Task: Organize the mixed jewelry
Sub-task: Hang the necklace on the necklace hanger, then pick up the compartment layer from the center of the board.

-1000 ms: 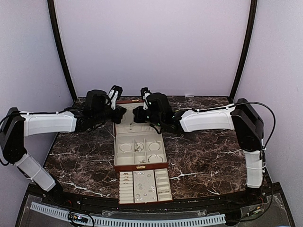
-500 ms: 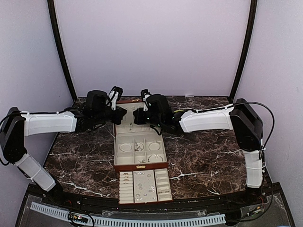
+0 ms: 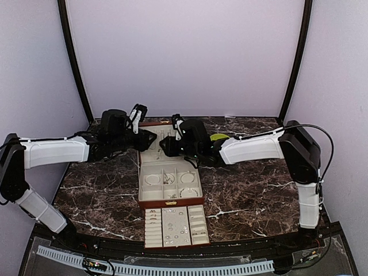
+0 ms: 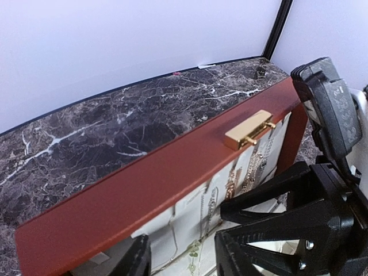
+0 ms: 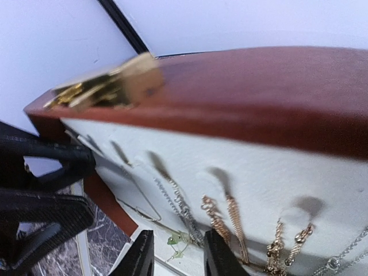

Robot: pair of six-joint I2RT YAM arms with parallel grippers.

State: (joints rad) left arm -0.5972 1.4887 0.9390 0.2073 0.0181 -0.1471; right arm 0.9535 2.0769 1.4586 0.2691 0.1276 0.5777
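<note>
Box lid (image 4: 144, 190) smooth reddish-brown, satin; clasp (image 4: 248, 129) shiny gold metal; lining (image 5: 259, 167) matt cream; table (image 4: 115, 126) veined marble-look; chains (image 5: 234, 221) metal.

The left arm (image 3: 54, 150) and right arm (image 3: 253, 148) rise from the outer corners, with their white forearms folded inward and level, wrists facing each other at the far middle. The left hand (image 3: 138, 115) and right hand (image 3: 176, 123) point inward and somewhat downward, near each other but apart. Both have their fingers (image 4: 233, 253) parted and grip nothing.
</note>
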